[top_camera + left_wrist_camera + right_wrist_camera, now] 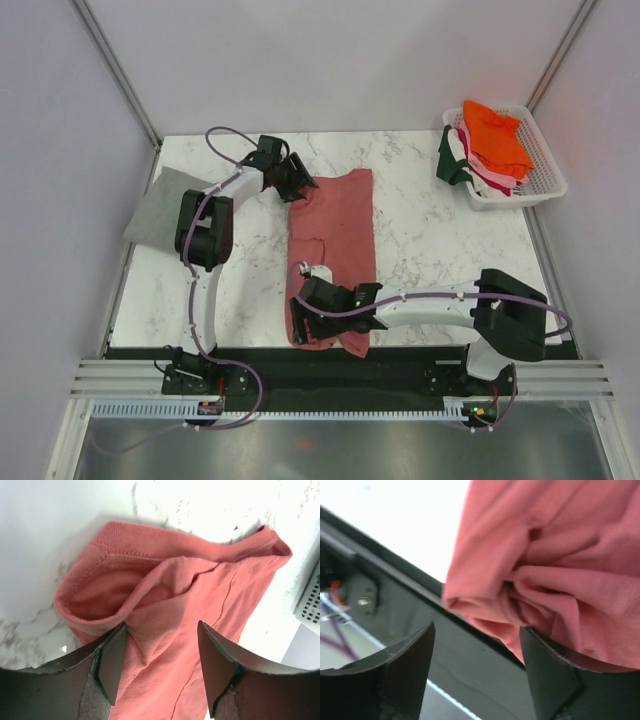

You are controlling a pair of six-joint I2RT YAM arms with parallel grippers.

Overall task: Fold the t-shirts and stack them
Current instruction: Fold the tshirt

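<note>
A salmon-pink t-shirt [340,240] lies lengthwise down the middle of the marble table [440,250], folded narrow, its near end bunched at the table's front edge. My left gripper [298,183] is at the shirt's far left corner. In the left wrist view the left gripper [161,630] stands open, with the collar and a folded sleeve of the pink shirt [165,590] lying under and between its fingers. My right gripper [298,310] is at the near left corner. Seen from the right wrist, the right gripper [476,645] is open, a rumpled fold of the shirt [545,555] touching its right finger [545,670].
A folded grey t-shirt [160,208] lies at the table's left edge. A white slatted basket [545,185] at the far right holds orange [495,135], pink, white and dark green shirts. The black front rail [470,675] runs just under the right gripper.
</note>
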